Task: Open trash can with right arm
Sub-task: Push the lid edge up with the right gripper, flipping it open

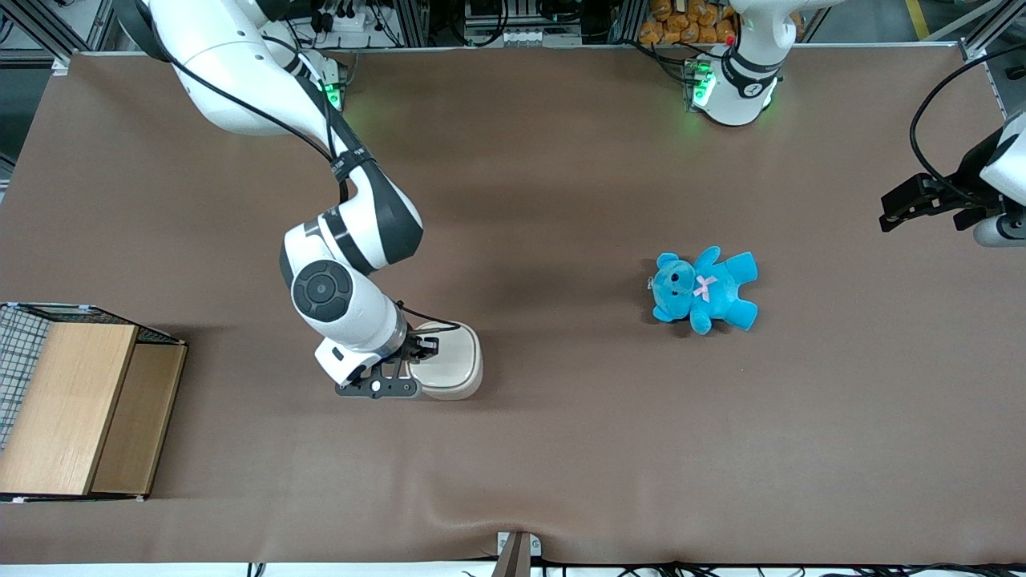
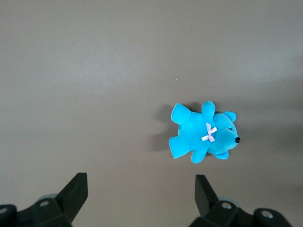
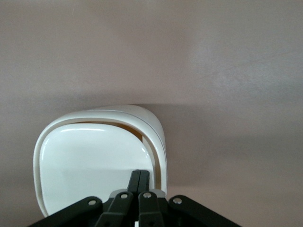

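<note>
The trash can (image 1: 458,362) is a small cream-white bin standing on the brown table, nearer the front camera than the right arm's base. My right arm's gripper (image 1: 418,354) hangs directly over its edge on the working arm's side. In the right wrist view the gripper (image 3: 140,174) is shut, its two black fingers pressed together with nothing between them. Their tips rest at the lid (image 3: 90,163) close to its edge. A narrow gap with a tan interior shows between the lid and the rim (image 3: 158,135).
A blue teddy (image 1: 704,288) lies on the table toward the parked arm's end, also seen in the left wrist view (image 2: 203,135). A wooden box with wire mesh (image 1: 72,405) stands at the working arm's end, near the table's front edge.
</note>
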{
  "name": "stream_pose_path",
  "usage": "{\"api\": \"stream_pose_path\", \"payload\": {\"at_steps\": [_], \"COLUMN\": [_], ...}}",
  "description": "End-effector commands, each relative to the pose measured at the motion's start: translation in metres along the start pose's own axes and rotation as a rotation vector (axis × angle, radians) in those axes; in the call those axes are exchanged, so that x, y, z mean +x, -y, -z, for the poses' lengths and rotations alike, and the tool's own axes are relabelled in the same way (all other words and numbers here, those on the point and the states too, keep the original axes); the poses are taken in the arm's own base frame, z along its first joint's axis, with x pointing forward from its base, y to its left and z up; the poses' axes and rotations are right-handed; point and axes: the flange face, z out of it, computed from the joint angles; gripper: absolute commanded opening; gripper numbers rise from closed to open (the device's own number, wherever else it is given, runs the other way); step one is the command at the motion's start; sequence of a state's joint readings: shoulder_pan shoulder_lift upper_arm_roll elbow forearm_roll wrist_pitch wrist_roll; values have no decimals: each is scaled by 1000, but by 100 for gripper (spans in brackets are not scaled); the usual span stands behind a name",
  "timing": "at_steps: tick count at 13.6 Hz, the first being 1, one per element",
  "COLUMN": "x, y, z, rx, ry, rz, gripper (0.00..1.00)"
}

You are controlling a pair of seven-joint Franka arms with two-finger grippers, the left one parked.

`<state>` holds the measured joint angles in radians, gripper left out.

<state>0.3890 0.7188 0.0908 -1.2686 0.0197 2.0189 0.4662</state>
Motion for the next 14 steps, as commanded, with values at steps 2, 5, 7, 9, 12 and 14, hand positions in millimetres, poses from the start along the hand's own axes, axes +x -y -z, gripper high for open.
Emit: {"api": "stream_pose_path", "payload": {"at_steps": [2, 5, 7, 9, 12, 14], "x": [1, -6, -13, -17, -27, -31], "y": [11, 33, 48, 55, 74, 79], "z": [25, 39, 44, 45, 58, 76], "rx": [18, 51, 73, 85, 144, 200], "ry": [11, 4, 5, 14, 40, 55], "rz": [-33, -80, -96, -105, -131, -143], "gripper": [0, 0, 0, 0, 0, 0]}}
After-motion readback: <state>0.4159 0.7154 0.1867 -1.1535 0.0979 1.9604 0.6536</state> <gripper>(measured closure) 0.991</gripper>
